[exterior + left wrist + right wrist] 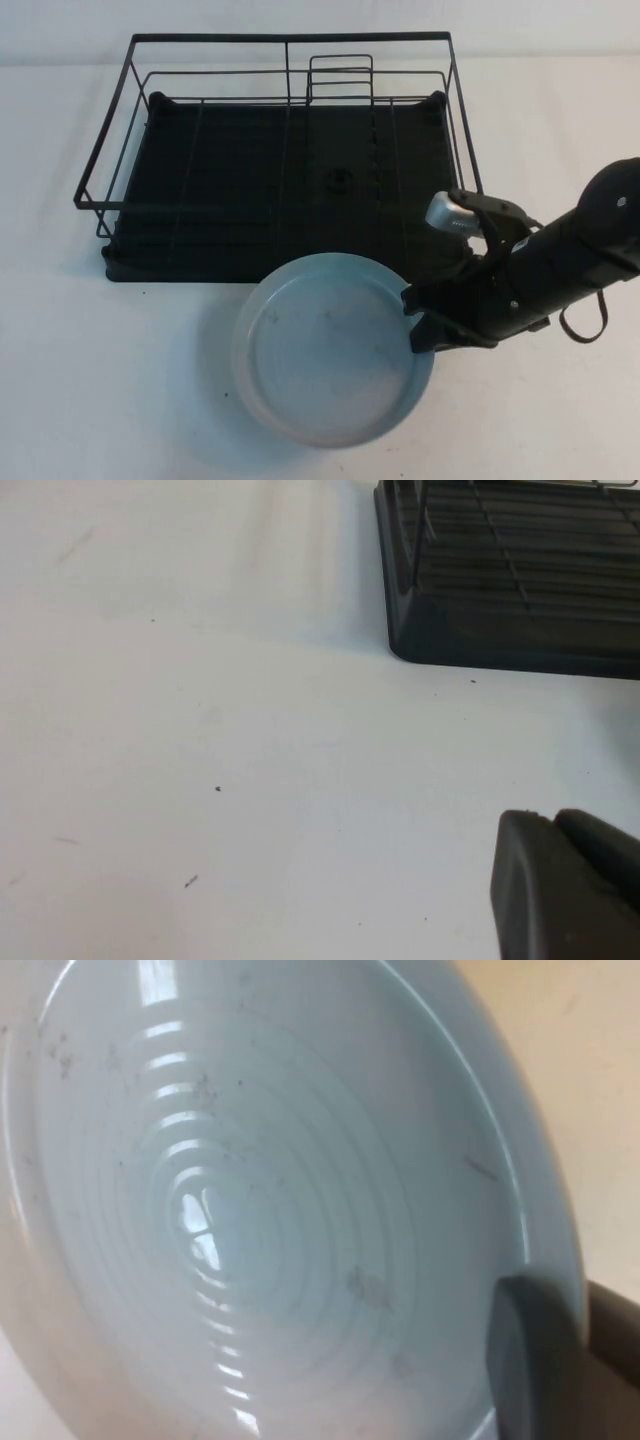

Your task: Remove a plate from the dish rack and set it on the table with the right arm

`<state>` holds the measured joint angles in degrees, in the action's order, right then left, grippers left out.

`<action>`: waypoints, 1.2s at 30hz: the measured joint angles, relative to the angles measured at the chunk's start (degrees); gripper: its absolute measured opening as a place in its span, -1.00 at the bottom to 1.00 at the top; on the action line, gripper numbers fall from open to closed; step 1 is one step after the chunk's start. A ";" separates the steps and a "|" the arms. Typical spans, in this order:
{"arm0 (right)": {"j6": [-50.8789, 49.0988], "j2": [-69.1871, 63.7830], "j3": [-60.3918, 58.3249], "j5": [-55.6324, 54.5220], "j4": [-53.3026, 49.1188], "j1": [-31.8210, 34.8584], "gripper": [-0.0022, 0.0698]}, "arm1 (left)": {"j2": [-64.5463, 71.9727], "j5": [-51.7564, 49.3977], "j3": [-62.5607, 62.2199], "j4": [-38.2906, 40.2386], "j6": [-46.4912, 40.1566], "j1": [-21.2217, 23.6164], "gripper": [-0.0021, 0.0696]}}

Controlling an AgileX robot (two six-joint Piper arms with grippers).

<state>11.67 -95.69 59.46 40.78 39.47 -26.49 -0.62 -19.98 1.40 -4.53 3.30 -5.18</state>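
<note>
A: Where's your right gripper (420,318)?

B: It's clamped on the plate (325,350) at the rim's three o'clock edge, one finger (545,1360) lying over the rim.

A: And your plate?

B: It sits at six o'clock of the dish rack (280,160), over the table (100,380).

A: Your left gripper (570,890)?

B: It hangs above bare table, near the rack's corner; its fingers are shut on nothing.
</note>
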 joint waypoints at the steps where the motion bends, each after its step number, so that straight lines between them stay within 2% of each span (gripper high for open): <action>1: -0.04 -1.33 0.00 -0.80 0.82 -0.02 -0.94 | 0.00 0.00 0.00 0.00 0.00 0.00 -0.95; 11: -0.25 -8.82 0.00 -4.98 3.22 -0.02 -0.94 | 0.00 0.00 0.00 0.00 0.00 0.00 -0.95; 13: -0.25 -8.93 0.00 -5.12 3.36 -0.02 -0.88 | 0.00 0.00 0.00 0.00 0.00 0.00 -0.95; 15: -0.25 -9.05 0.00 -5.12 3.36 -0.02 -0.73 | 0.00 0.00 0.00 0.00 0.00 0.00 -0.95; 19: -0.25 -9.05 0.00 -5.12 3.36 -0.02 -0.18 | 0.00 0.00 0.00 0.00 0.00 0.00 -0.95; 21: -0.25 -9.05 0.72 -4.53 3.14 -0.02 -0.02 | 0.00 0.00 0.00 0.00 0.00 0.00 -0.95; 23: -0.25 -8.57 2.23 -3.19 2.57 -0.02 0.04 | 0.00 0.00 0.00 0.00 0.00 0.00 -0.95; 26: -0.25 -6.24 4.97 0.48 0.52 -0.02 -0.11 | 0.00 0.00 0.00 0.00 0.00 0.00 -0.95; 31: -0.25 2.51 6.72 5.48 -4.79 -0.02 -0.80 | 0.00 0.00 0.00 0.00 0.00 0.00 -0.95; 36: -0.25 15.26 6.72 9.18 -10.69 -0.02 -0.96 | 0.00 0.00 0.00 0.00 0.00 0.00 -0.95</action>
<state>11.42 -80.43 66.19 49.96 28.78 -26.51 -0.62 -19.98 1.40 -4.53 3.30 -5.18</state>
